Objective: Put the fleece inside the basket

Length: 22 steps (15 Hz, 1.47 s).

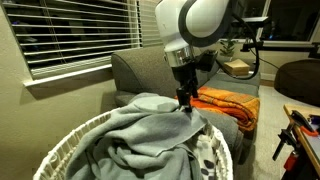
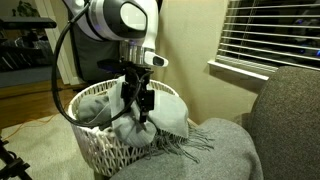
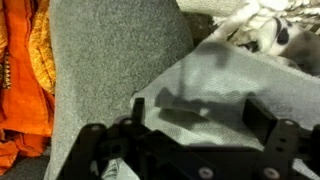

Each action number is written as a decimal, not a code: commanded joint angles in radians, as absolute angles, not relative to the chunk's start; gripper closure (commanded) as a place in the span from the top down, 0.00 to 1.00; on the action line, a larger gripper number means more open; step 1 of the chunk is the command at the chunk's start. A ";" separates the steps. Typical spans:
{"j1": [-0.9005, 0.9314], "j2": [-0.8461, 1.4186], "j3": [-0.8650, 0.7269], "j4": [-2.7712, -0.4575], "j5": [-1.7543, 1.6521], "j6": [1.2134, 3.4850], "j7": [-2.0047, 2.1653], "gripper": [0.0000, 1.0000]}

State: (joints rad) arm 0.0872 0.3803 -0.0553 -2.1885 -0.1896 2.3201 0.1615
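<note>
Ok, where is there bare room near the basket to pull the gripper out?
Bare: the grey sofa arm, between the orange blanket and the fleece. Crowded: the basket is full of fleece, its fringe spills over the rim toward the sofa, and the open gripper hangs over it.

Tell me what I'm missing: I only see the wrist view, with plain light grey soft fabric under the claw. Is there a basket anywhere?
Observer: Yes. A large round white woven wicker basket stands beside the grey sofa, holding most of the light grey fleece.
Operator: Most, not all?
Observer: Its fringed edge hangs out over the rim, towards the sofa.
Operator: Where's the claw?
Observer: The gripper points straight down over the basket's sofa side, open and empty.
</note>
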 commanded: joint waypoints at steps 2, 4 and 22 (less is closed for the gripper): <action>0.078 0.421 -0.041 -2.141 -0.192 2.332 0.130 1.00; 0.077 0.437 -0.037 -2.129 -0.187 2.332 0.123 1.00; 0.077 0.506 -0.022 -2.129 -0.168 2.336 0.113 1.00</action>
